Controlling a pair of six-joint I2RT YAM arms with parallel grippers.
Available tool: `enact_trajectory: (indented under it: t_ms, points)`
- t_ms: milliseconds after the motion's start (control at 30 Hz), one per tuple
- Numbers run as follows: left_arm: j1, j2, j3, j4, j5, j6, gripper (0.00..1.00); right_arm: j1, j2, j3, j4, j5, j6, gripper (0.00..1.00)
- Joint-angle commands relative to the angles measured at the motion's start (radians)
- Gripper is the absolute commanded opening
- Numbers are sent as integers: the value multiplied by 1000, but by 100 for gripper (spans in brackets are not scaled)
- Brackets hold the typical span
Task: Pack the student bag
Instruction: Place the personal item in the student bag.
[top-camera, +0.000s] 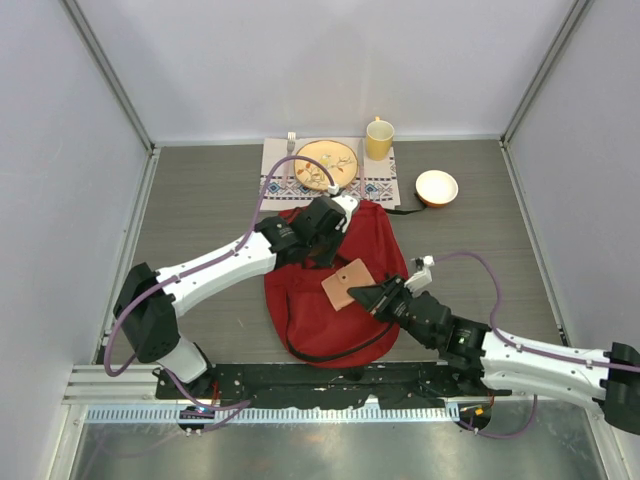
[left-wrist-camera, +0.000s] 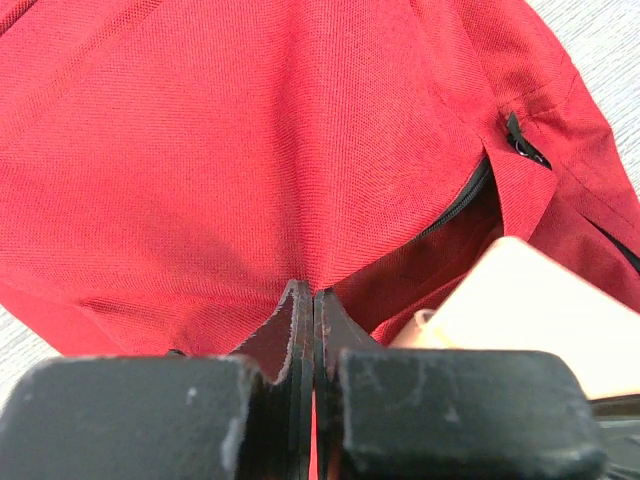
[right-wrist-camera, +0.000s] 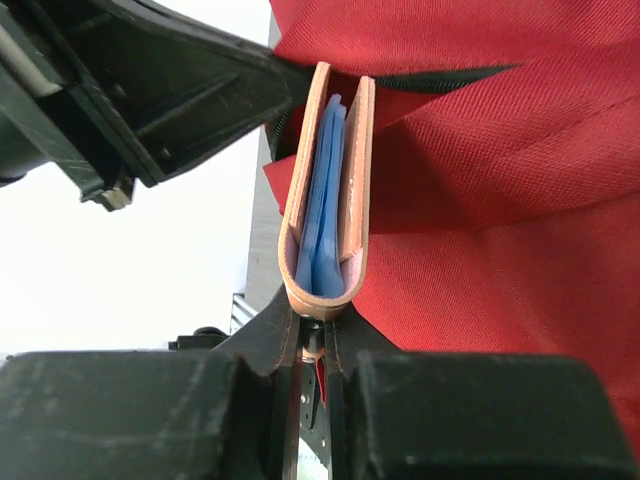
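The red student bag (top-camera: 320, 310) lies flat in the middle of the table, its black zipper (left-wrist-camera: 462, 198) parted. My left gripper (top-camera: 333, 240) sits over the bag's far half. In the left wrist view it (left-wrist-camera: 313, 292) is shut on a pinch of the red fabric (left-wrist-camera: 250, 180), which tents up to its tips. My right gripper (top-camera: 364, 294) is shut on the spine of a tan leather folder (top-camera: 347, 283) with blue sheets (right-wrist-camera: 325, 200) inside. The folder (left-wrist-camera: 530, 300) hangs over the bag's right side, near the opening.
Behind the bag lies a patterned placemat (top-camera: 378, 186) with a wooden plate (top-camera: 326, 163) and a fork (top-camera: 290, 150). A yellow cup (top-camera: 379, 139) stands at its far right corner. A white and orange bowl (top-camera: 436, 187) sits to the right. Grey walls enclose the table.
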Motion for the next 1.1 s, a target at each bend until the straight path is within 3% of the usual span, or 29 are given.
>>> enact_trajectory:
  t_ms: [0, 233, 533, 733, 800, 1067]
  points:
    - [3, -68, 55, 29, 22, -62, 0, -47, 125, -5, 281, -120, 49, 1]
    - [3, -112, 38, 41, 21, -82, 0, -158, 384, -78, 626, -281, 183, 1]
    - [1, -118, 15, 56, -4, -85, 0, -149, 673, -63, 995, -455, 290, 1]
    - [3, -108, 19, 55, -10, -90, 0, -148, 662, -61, 947, -429, 261, 1]
    - [3, -111, 18, 55, 5, -88, 0, -155, 642, -80, 947, -357, 255, 1]
    - [3, -132, -11, 55, 66, -132, 0, -234, 477, -51, 763, -268, 195, 1]
